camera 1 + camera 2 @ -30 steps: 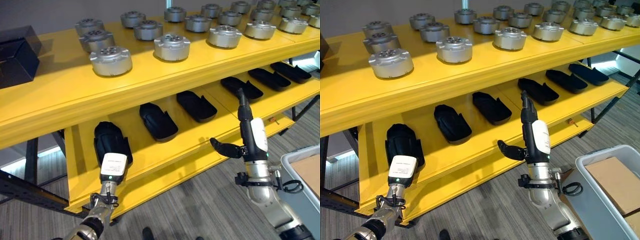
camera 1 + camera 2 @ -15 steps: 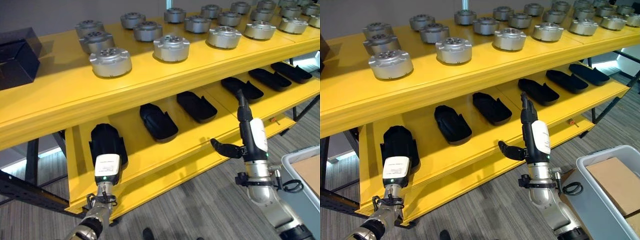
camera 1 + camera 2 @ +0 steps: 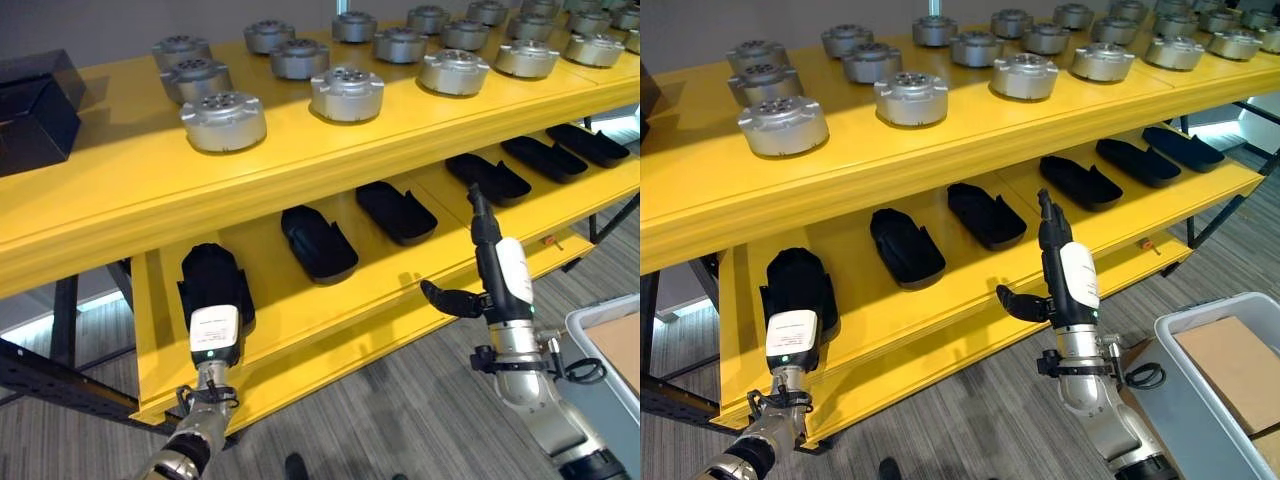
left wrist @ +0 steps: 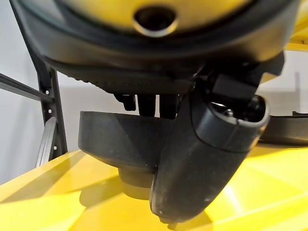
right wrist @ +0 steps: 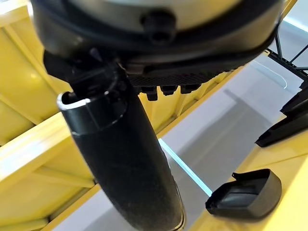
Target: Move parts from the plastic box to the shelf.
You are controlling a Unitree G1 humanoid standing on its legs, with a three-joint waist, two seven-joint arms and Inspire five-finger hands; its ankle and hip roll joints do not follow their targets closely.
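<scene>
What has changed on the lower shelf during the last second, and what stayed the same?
The left hand slid the leftmost black part a little toward the shelf's left end and squared it up; its fingers stay on the part. The right hand remains open in front of the lower shelf, holding nothing. The other black parts and the silver discs above have not moved.

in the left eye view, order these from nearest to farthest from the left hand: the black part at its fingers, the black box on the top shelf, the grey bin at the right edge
1. Black part, at the left hand, lower shelf's left end.
2. Black box, top shelf, far left.
3. Grey bin, floor level, far right.
</scene>
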